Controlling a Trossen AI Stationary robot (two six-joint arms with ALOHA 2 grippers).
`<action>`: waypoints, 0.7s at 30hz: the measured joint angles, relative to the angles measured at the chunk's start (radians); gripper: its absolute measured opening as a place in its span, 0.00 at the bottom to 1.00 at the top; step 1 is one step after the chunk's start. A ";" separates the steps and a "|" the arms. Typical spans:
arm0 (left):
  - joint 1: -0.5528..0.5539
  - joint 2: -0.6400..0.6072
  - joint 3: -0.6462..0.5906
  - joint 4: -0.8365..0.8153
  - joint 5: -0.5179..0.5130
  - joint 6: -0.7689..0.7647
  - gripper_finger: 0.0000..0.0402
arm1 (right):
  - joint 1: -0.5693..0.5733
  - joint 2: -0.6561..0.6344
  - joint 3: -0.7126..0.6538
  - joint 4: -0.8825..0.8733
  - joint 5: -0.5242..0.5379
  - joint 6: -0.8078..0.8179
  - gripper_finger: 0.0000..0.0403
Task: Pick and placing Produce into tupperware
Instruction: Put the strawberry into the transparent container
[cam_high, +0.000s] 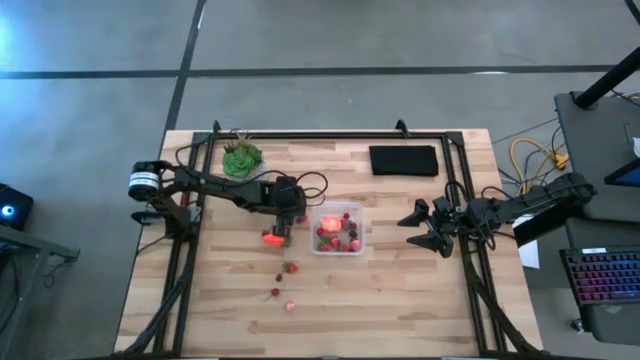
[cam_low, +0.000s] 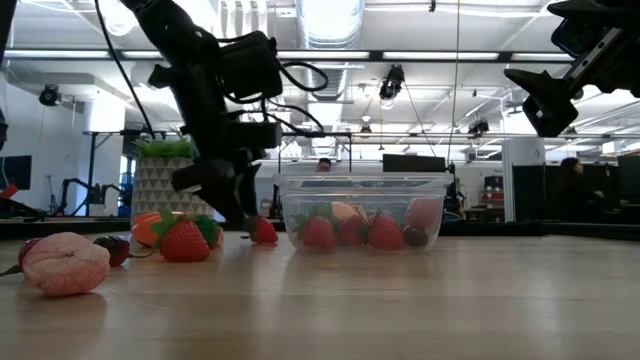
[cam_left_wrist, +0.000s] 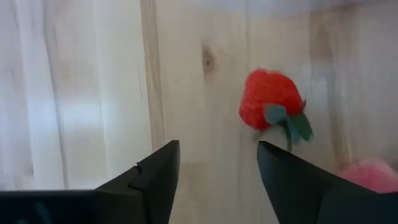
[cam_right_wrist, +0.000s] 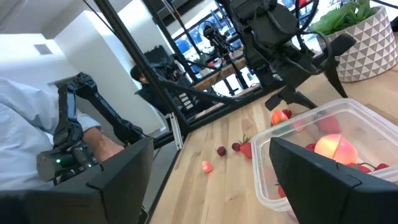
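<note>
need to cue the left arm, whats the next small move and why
Probably shift the left tool sideways until it is centred over the strawberry, then lower. Its fingers are open and empty, and in the left wrist view the berry lies off to one side of the gap, on bare wood beside the tupperware.

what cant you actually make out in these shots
- Number of pieces in the tupperware: too small in the high view, overlapping behind the translucent wall in the low view.
- Exactly how far the left gripper, open, is above the table: its wrist view looks down past the fingertips.
- The carrot-like piece: half hidden behind a strawberry in the low view.
- The right gripper: open, empty.
</note>
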 joint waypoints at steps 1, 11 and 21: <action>-0.001 0.000 0.003 -0.022 0.001 -0.003 0.51 | 0.000 0.000 0.000 0.000 0.000 0.000 0.77; -0.044 -0.001 0.065 -0.106 0.067 -0.125 0.55 | 0.000 0.000 0.000 0.000 0.000 0.000 0.77; -0.059 -0.001 0.088 -0.096 0.131 -0.264 0.55 | 0.000 0.000 0.000 0.000 0.000 0.000 0.77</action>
